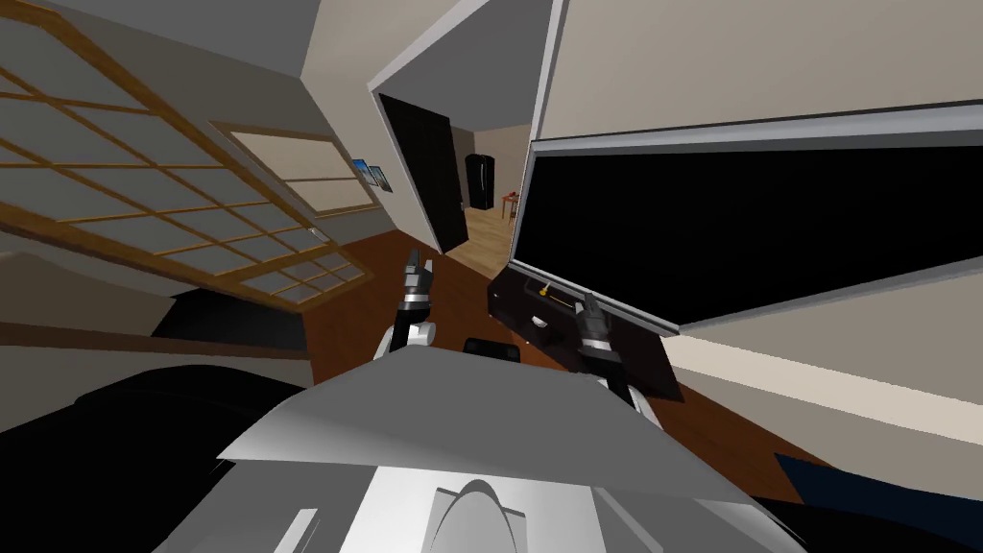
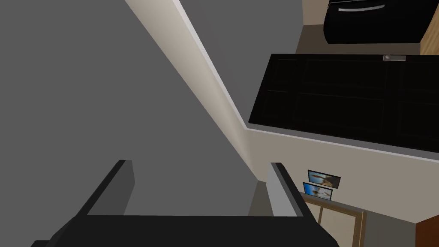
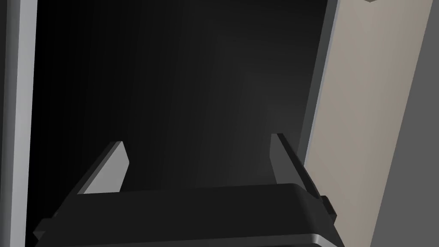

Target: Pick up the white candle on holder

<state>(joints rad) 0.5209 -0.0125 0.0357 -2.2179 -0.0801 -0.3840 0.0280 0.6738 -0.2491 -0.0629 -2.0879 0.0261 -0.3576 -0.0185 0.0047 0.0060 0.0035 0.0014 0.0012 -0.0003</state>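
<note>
A small pale thing with a yellow spot (image 1: 544,287), likely the candle on its holder, stands on a low dark cabinet (image 1: 538,317) under a big black screen (image 1: 768,230). My right gripper (image 1: 587,305) hovers over the cabinet just right of that thing, fingers open. In the right wrist view the open right gripper (image 3: 199,156) faces the black screen (image 3: 171,85) and its grey frame, with nothing between the fingers. My left gripper (image 1: 415,261) is raised over the wooden floor to the left of the cabinet. It stands open and empty (image 2: 199,171).
A dark door (image 1: 422,173) stands open beyond the left arm, with a lit room behind it. A wood-framed glass-paned door stands along the left. Dark furniture (image 1: 115,432) fills the lower left. A small black part of my own body shows by the cabinet.
</note>
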